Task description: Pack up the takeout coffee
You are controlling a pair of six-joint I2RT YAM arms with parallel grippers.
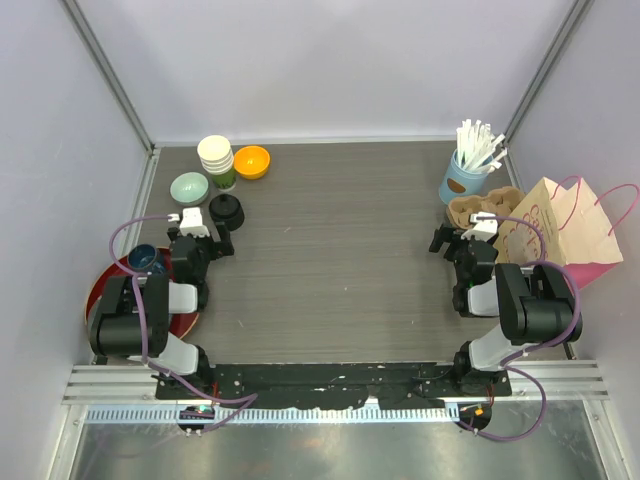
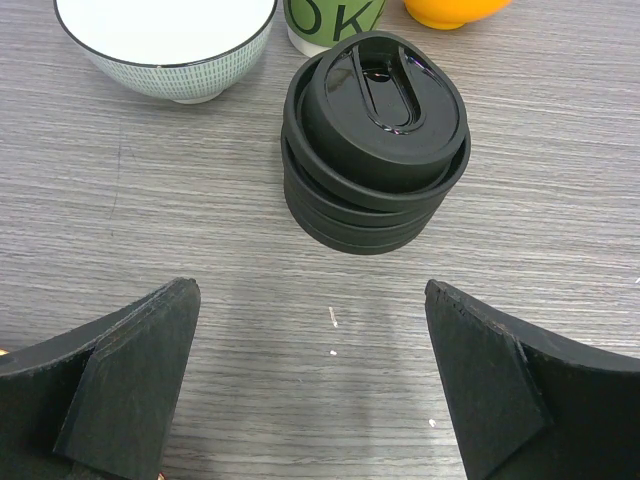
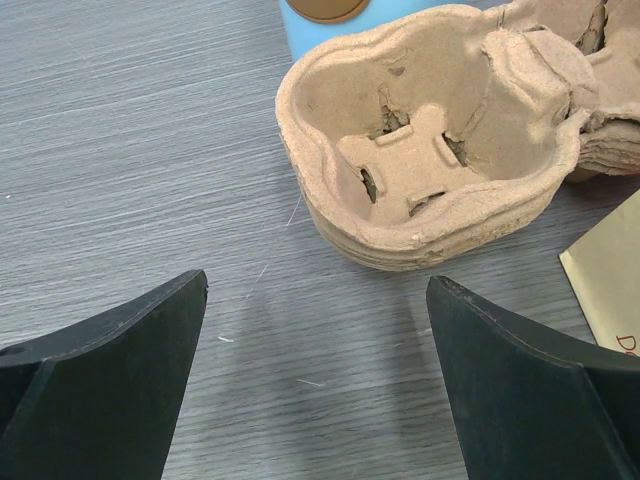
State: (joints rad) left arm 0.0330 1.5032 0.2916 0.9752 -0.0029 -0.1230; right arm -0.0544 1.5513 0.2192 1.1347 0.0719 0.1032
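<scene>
Robotics lab test cell, we judge, not a café.
- Plain pale wall panels (image 1: 330, 60) in metal framing (image 1: 108, 70) box in a grey wood-grain desk (image 1: 340, 250).
- Well behind the jaws, the left arm (image 1: 150, 310) and right arm (image 1: 520, 300) are bolted to a black plate (image 1: 330, 378) on an aluminium rail (image 1: 110, 385). Purple cables (image 1: 116, 235) loop loose off both.
- Café goods look staged to us as props. A stack of black lids (image 2: 375, 140) sits just ahead of the left jaws. A pulp cup carrier (image 3: 430, 150) sits just ahead of the right jaws, with a paper bag (image 1: 560, 225) to their right.
</scene>
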